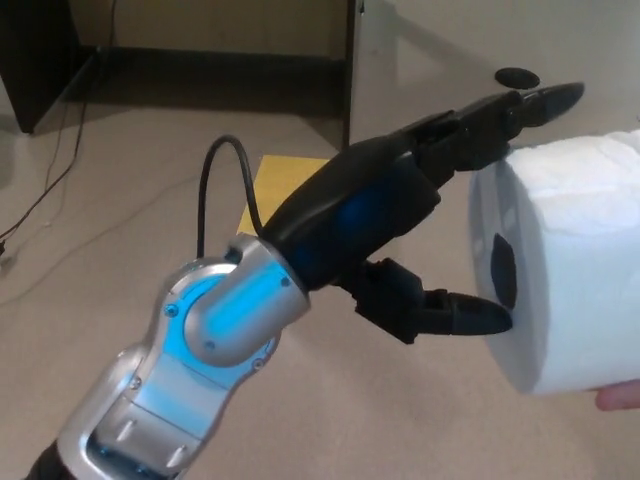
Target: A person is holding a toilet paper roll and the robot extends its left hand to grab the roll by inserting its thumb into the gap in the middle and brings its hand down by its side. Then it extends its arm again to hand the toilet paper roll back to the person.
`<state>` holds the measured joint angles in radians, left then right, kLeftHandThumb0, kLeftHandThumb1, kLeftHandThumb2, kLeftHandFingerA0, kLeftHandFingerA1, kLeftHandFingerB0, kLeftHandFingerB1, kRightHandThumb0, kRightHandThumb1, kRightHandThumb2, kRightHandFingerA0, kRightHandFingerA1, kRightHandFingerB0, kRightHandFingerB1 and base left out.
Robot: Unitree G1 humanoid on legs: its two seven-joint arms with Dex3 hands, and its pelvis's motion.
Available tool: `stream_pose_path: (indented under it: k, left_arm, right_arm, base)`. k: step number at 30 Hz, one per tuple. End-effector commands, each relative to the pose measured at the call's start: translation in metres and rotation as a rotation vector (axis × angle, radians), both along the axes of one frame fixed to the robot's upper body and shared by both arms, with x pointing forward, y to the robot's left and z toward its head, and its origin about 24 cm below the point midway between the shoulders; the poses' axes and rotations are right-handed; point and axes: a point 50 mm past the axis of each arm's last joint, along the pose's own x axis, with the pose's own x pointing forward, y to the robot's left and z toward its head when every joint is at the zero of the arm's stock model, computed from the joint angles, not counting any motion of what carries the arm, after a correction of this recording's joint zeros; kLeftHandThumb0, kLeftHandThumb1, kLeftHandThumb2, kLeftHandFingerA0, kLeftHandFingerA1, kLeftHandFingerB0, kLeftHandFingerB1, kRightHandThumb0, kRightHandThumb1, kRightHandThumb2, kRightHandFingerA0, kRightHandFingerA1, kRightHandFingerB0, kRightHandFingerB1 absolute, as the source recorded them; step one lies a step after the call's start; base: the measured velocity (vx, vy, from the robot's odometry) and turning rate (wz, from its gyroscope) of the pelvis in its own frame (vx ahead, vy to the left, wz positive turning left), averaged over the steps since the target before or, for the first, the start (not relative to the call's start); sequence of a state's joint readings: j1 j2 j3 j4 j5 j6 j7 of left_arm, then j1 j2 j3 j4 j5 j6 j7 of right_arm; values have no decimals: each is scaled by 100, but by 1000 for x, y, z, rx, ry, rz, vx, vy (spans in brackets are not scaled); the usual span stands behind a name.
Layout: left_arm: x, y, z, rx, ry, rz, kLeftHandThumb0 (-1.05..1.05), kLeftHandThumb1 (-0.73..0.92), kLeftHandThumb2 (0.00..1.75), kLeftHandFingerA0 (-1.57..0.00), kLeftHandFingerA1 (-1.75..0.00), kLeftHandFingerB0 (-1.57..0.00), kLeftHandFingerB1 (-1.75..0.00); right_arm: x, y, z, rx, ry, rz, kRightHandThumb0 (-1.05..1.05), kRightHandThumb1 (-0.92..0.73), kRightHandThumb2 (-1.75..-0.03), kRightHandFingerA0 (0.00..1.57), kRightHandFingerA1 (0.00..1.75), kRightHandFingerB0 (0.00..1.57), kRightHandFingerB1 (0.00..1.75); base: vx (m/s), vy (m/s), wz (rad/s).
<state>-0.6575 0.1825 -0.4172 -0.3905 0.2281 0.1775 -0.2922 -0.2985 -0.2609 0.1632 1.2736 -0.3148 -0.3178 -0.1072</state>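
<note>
Beige carpet floor (pixel 120 200) runs back to a dark desk (pixel 40 60), with a flat yellow sheet (pixel 268 180) lying on it. At the right edge a person's fingertip (pixel 620 397) props up a fat white toilet paper roll (pixel 570 270). The robot's black left hand (pixel 400 215) reaches it, fingers (pixel 520 105) spread apart over the roll's top, thumb (pixel 470 315) tip just at the dark core hole, grasping nothing.

A tan carpeted floor (pixel 130 160) fills the view. A yellow sheet (pixel 268 178) lies flat on it, partly hidden behind the arm. A thin black cable (pixel 55 180) trails across the floor at the left. A dark round disc (pixel 516 77) sits on the floor at the upper right.
</note>
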Motion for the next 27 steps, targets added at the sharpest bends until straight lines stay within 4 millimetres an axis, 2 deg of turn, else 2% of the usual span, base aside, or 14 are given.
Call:
stream_pose_path:
  k: [1, 2, 4, 6, 8, 13, 14, 15, 16, 17, 18, 21, 22, 27]
  left_arm:
    - [4, 2, 10, 4, -73, 71, -54, 37, 69, -11, -43, -4, -17]
    - [5, 2, 12, 0, -82, 74, -53, 36, 70, -11, -43, -2, -16]
    - [2, 3, 14, -3, -92, 83, -51, 36, 68, -11, -42, -4, -18]
    - [1, 3, 14, -15, -100, 81, -51, 36, 66, -12, -41, -5, -20]
    - [0, 5, 17, -21, -110, 79, -28, 28, 84, 0, -48, 0, -49]
    - [0, 10, 20, -36, -144, 80, -46, 38, 60, -20, -39, -11, -32]
    - [-2, 11, 19, -45, -142, 75, -22, 27, 84, -8, -51, -7, -50]
    - [-2, 11, 19, -45, -148, 74, -23, 28, 84, -9, -51, -8, -50]
    - [-2, 11, 19, -45, -151, 74, -23, 28, 84, -9, -51, -8, -50]
    - [-2, 11, 18, -45, -157, 66, -22, 29, 85, -10, -52, -9, -51]
    - [-2, 12, 19, -49, -174, 61, -41, 38, 61, -25, -40, -19, -34]
    - [-1, 10, 19, -46, -169, 66, -20, 31, 86, -13, -52, -11, -51]
    - [-1, 10, 18, -42, -168, 67, -39, 43, 60, -27, -38, -25, -34]
    - [-2, 5, 16, -35, -152, 57, -36, 43, 60, -28, -37, -25, -34]
  right_arm:
    - [2, 1, 1, -15, -15, 20, -37, -57, -58, 76, 55, 26, 30]
    - [4, 1, 3, -17, -20, 20, -27, -40, -90, 68, 73, 12, 49]
    - [1, 0, 1, -19, -9, 15, -38, -58, -58, 77, 55, 25, 30]
    - [-2, -2, 0, -24, -1, 12, -38, -58, -57, 77, 56, 25, 30]
    - [-2, -2, 0, -25, -5, 23, -37, -57, -58, 74, 55, 26, 30]
    - [1, 2, 0, -16, -7, 23, -36, -57, -58, 72, 52, 26, 30]
    - [-3, 3, -2, -11, 6, 26, -36, -58, -58, 72, 52, 26, 30]
    - [-2, 2, -2, -15, 3, 31, -27, -40, -90, 66, 73, 12, 49]
    - [-2, 2, -1, -16, 1, 33, -27, -40, -90, 66, 73, 12, 49]
    - [-5, 1, -3, -19, 6, 35, -37, -58, -58, 75, 58, 26, 30]
    - [-5, 2, -3, -16, 7, 31, -37, -57, -58, 73, 55, 26, 30]
    - [-2, 2, -2, -11, 3, 21, -36, -57, -57, 74, 54, 26, 30]
    - [-2, 2, -2, -12, 4, 22, -36, -57, -58, 73, 54, 26, 30]
    - [-3, 2, -2, -14, 7, 27, -37, -57, -58, 73, 54, 26, 30]
  base:
    - [0, 0, 0]
    - [0, 0, 0]
    - [0, 0, 0]
    - [0, 0, 0]
    - [0, 0, 0]
    - [0, 0, 0]
    - [0, 0, 0]
    - [0, 0, 0]
    - [0, 0, 0]
    - [0, 0, 0]
    - [0, 0, 0]
    - [0, 0, 0]
    - [0, 0, 0]
    - [0, 0, 0]
